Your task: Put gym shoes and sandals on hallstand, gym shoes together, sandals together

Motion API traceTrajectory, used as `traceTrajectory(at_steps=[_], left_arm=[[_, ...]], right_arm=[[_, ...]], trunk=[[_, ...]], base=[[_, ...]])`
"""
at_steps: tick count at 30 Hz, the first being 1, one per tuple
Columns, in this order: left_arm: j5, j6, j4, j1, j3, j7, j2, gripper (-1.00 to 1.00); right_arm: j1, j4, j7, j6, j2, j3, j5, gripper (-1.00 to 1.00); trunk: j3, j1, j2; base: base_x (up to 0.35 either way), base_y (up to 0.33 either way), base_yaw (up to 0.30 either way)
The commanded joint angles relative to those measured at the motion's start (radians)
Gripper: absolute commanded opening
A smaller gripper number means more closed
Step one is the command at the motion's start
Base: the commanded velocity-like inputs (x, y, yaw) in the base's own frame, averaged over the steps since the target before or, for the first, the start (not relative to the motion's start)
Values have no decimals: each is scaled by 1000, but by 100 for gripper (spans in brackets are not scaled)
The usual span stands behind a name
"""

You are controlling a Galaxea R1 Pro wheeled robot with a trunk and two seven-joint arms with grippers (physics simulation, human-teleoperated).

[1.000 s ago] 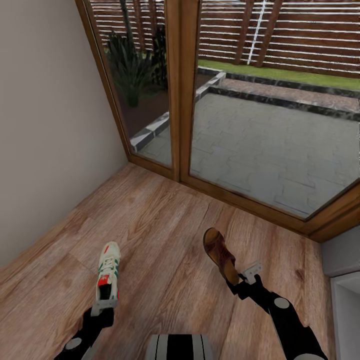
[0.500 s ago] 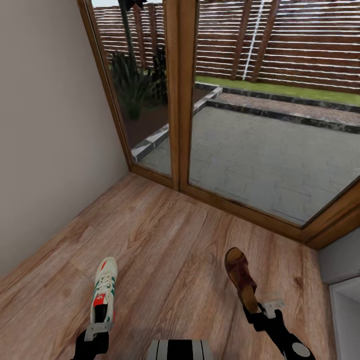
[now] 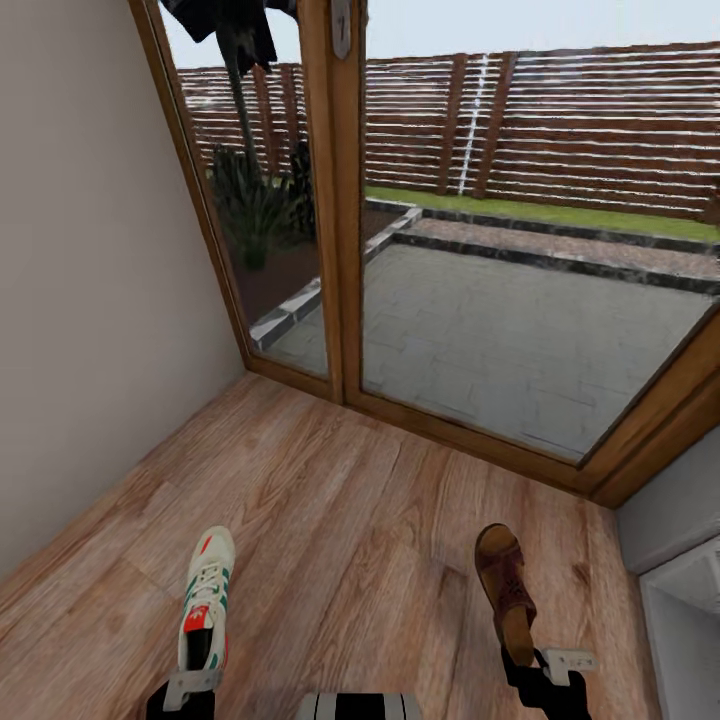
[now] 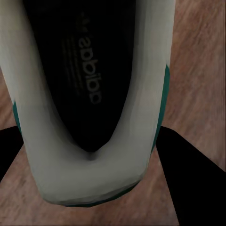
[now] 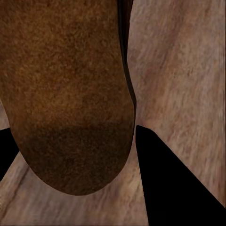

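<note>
A white gym shoe [image 3: 205, 600] with teal stripes, red-orange accents and dark inside is gripped at the heel by the left tool [image 3: 190, 685], above the corridor floor [image 3: 330, 500] | a dark-brown sandal [image 3: 505, 592] with tan footbed is clamped at the heel by the right tool [image 3: 550, 662] | glazed wooden doors [image 3: 340, 200] are seen ahead

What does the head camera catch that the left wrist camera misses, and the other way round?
Head view alone: the sandal in the right pincer, the glass doors and the patio outside. Left wrist view alone: the gym shoe's dark inside with its printed logo. Both: the gym shoe held by its heel in the left pincer, over the wood floor.
</note>
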Motion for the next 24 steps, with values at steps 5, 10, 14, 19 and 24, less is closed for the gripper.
traceTrajectory(at_steps=[5,10,14,19,24], left_arm=[[-6,-5,1,5,9,-9,-1,-100],[-7,-15,2,6,9,-9,-3,-100],[-5,-22,2,6,9,-8,-3,-100],[-4,-22,2,6,9,-9,-3,-100],[-4,-23,2,6,9,-9,-3,-100]], right_arm=[[-1,63,-13,-51,1,-11,5,-100],[-1,101,-17,-85,0,-12,7,-100],[-1,106,-17,-87,0,-12,7,-100],[-1,107,-17,-87,0,-12,7,-100],[-1,108,-17,-87,0,-13,6,-100]], trunk=[[26,-2,1],[50,-18,29],[68,-34,57],[90,-53,92],[108,-72,127]], base=[[0,0,-130],[0,0,-130],[0,0,-130],[0,0,-106],[0,0,-28]])
